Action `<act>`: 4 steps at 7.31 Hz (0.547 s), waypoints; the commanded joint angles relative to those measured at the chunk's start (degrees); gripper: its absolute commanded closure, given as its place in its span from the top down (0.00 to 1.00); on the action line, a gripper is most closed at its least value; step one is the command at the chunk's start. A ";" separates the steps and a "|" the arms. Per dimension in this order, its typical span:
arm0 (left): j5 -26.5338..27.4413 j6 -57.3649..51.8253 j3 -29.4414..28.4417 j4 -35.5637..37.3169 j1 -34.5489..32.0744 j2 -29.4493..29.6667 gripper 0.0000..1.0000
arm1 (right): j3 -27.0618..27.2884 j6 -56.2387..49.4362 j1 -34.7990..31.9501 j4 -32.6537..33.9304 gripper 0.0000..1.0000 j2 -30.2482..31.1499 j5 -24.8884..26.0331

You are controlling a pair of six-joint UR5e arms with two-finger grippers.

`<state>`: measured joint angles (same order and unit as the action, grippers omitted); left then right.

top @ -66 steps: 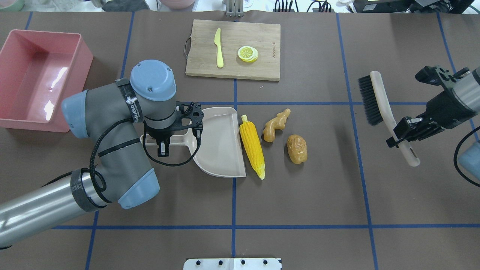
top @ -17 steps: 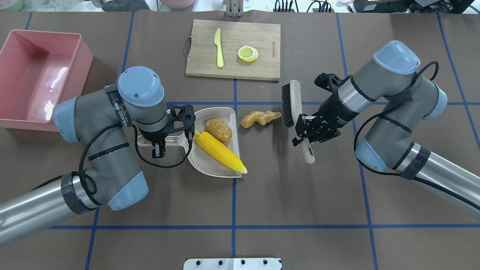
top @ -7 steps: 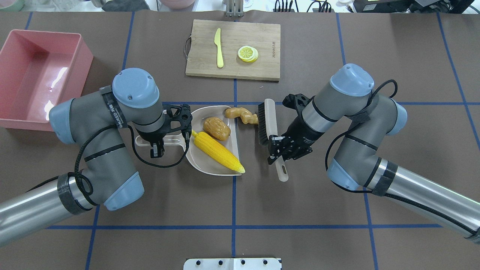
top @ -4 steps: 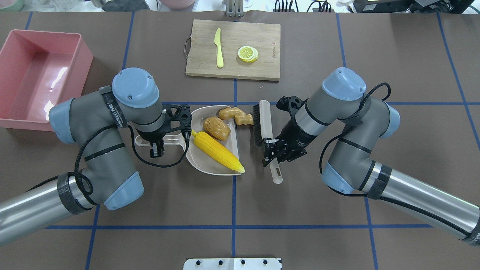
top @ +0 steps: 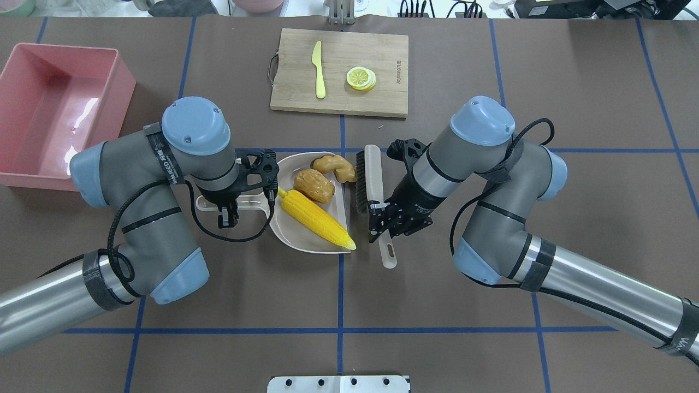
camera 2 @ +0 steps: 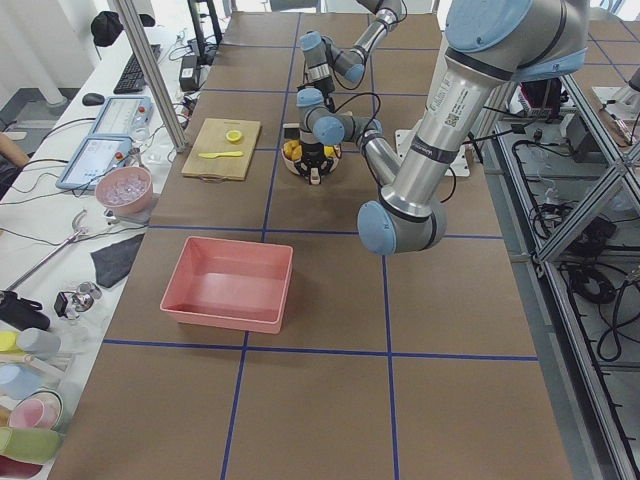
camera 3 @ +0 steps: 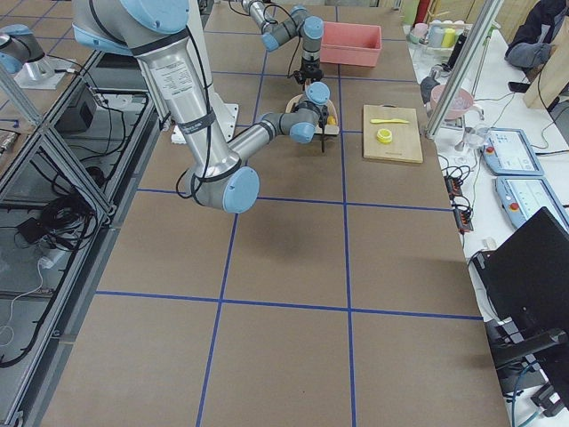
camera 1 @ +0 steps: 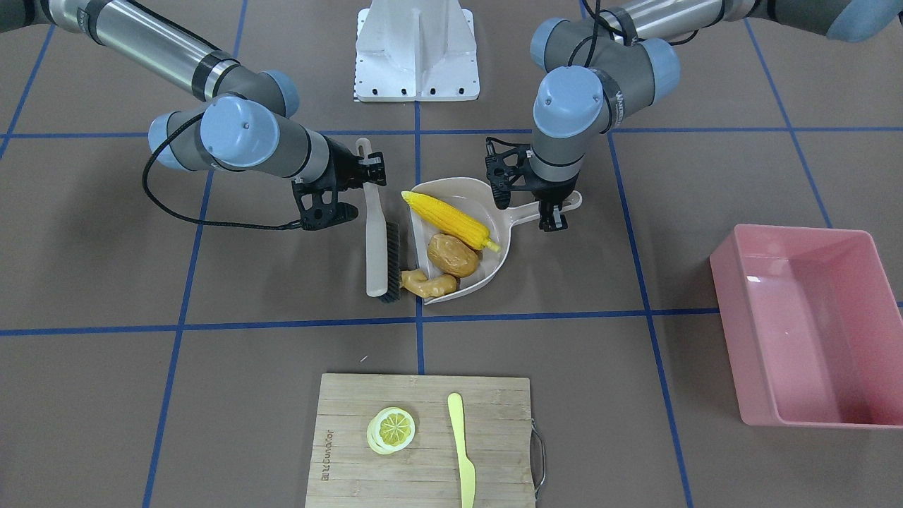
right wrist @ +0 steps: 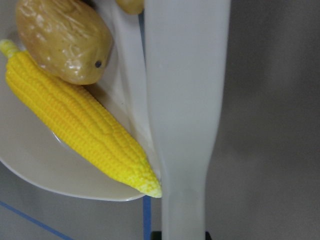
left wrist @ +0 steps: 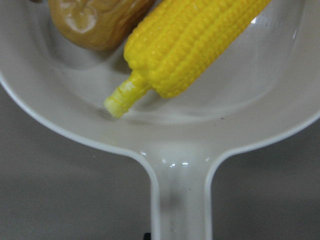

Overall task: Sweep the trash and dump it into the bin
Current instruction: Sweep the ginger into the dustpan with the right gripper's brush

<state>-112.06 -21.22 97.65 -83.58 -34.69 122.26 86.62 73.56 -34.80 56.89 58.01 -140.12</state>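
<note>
The beige dustpan lies at the table's middle. The yellow corn cob and the brown potato lie in it. The tan ginger root sits at the pan's far mouth corner, partly over the lip, with the brush's bristles against it. My left gripper is shut on the dustpan's handle. My right gripper is shut on the brush's handle, and the brush stands along the pan's open edge. The pink bin stands empty at the far left.
A wooden cutting board lies at the back centre with a pale yellow knife and a lemon slice on it. Blue tape lines cross the brown table. A white bracket is at the near edge.
My right arm has swept the brush leftward to the pan's edge, pushing the ginger root onto the pan's lip. Before that the corn and potato went into the pan. The left arm has barely moved.
</note>
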 commanded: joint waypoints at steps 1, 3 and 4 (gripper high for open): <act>0.00 0.03 0.00 0.00 -0.02 -0.17 0.00 | 0.39 0.71 1.13 0.16 0.00 -0.61 1.15; 0.00 0.03 0.00 0.00 -0.02 -0.26 0.00 | 0.21 1.50 3.07 0.16 0.00 -1.32 3.00; 0.00 0.03 0.00 0.00 -0.02 -0.26 0.00 | 0.30 2.11 3.25 0.24 0.00 -1.84 3.01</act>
<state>-112.06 -21.18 97.65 -83.58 -34.69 122.02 86.87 75.06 -32.09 57.06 56.73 -137.52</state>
